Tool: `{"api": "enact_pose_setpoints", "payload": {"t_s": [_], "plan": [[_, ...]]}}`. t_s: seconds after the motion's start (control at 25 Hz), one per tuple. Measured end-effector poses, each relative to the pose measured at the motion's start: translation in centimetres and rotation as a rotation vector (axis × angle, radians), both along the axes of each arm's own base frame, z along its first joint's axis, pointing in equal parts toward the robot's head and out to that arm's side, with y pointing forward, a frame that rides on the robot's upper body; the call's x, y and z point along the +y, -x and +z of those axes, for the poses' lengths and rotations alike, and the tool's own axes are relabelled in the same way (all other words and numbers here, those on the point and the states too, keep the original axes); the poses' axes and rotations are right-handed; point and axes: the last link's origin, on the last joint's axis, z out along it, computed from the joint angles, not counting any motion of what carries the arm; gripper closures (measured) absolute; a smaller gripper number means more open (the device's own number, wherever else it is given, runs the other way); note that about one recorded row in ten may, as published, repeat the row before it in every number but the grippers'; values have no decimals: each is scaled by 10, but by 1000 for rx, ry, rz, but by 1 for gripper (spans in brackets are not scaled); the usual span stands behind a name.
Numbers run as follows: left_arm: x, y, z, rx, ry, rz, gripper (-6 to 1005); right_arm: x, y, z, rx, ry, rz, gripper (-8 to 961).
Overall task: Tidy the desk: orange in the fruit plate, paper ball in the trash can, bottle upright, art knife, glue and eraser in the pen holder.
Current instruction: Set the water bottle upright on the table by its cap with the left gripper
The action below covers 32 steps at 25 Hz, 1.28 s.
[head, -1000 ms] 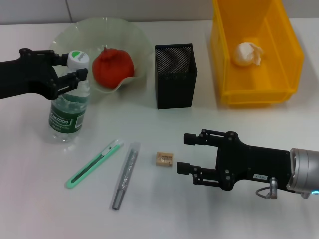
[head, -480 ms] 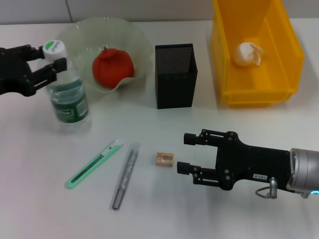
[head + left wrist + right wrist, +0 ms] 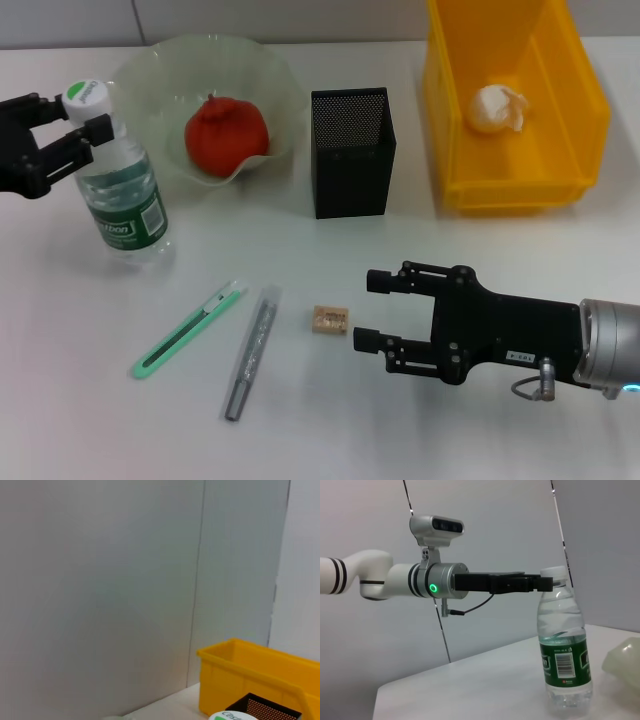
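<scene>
Bottle (image 3: pixel 118 190): upright near desk's left edge, left gripper (image 3: pixel 72 130) closed on its cap. Orange (image 3: pixel 226 135) in fruit plate (image 3: pixel 150 70), paper ball (image 3: pixel 497 107) in trash can (image 3: pixel 520 190): done. Eraser (image 3: pixel 329 320), art knife (image 3: pixel 187 328), glue (image 3: pixel 250 352) remain outside pen holder (image 3: pixel 352 160); right gripper (image 3: pixel 372 310) wide beside eraser.

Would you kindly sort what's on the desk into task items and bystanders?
Task items: orange, fruit plate, paper ball, trash can, bottle, art knife, glue, eraser, pen holder.
Bystanders: none visible.
</scene>
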Motion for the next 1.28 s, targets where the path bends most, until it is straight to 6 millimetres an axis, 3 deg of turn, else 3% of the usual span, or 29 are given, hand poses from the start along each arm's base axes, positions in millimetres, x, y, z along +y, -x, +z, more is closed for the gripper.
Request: {"api": "enact_pose_setpoints", "payload": {"t_s": [0.24, 0.36, 1.28], "plan": [[-1, 4, 0, -14, -6, 15, 528, -1, 0, -1, 3, 5, 1, 269], [-1, 15, -8, -38, -20, 31, 526, -1, 0, -1, 3, 8, -1, 269], [2, 17, -16, -37, -31, 15, 509, -2, 1, -1, 6, 11, 0, 270]]}}
